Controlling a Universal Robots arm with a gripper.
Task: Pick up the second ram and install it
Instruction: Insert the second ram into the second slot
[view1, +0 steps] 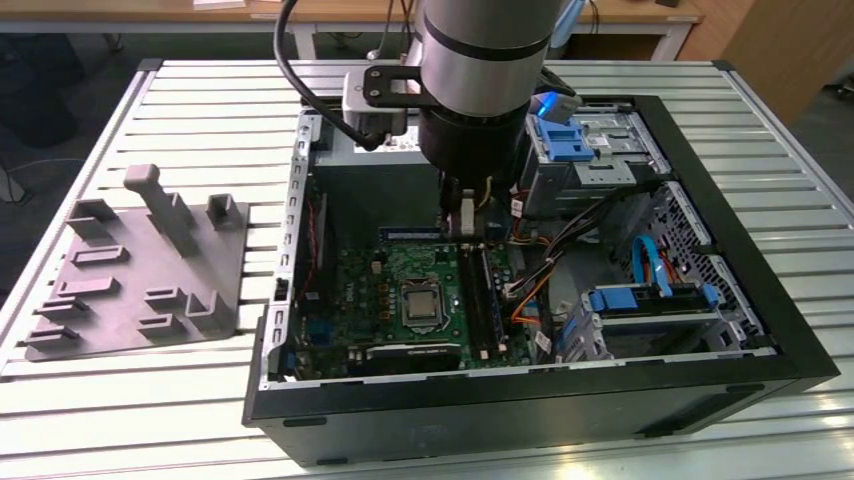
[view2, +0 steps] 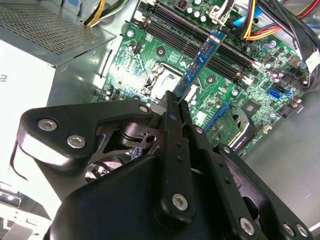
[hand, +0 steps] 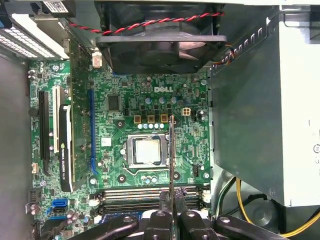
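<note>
1. The gripper (view2: 176, 104) pinched the ram (view2: 202, 62) near its middle, holding it over the motherboard (hand: 125, 100), near the slots (hand: 135, 192).
2. Seating it well likely needed its edge parallel to a slot, level.

Your gripper (view2: 176, 102) holds the second ram (view2: 201, 60) over the motherboard (view2: 252, 90).
Its fingers are pinched near the stick's middle. The blue stick stands on edge, its far end reaching the long black slots (view2: 172, 27), past the processor socket (view2: 159, 80). You cannot tell whether it touches them.
</note>
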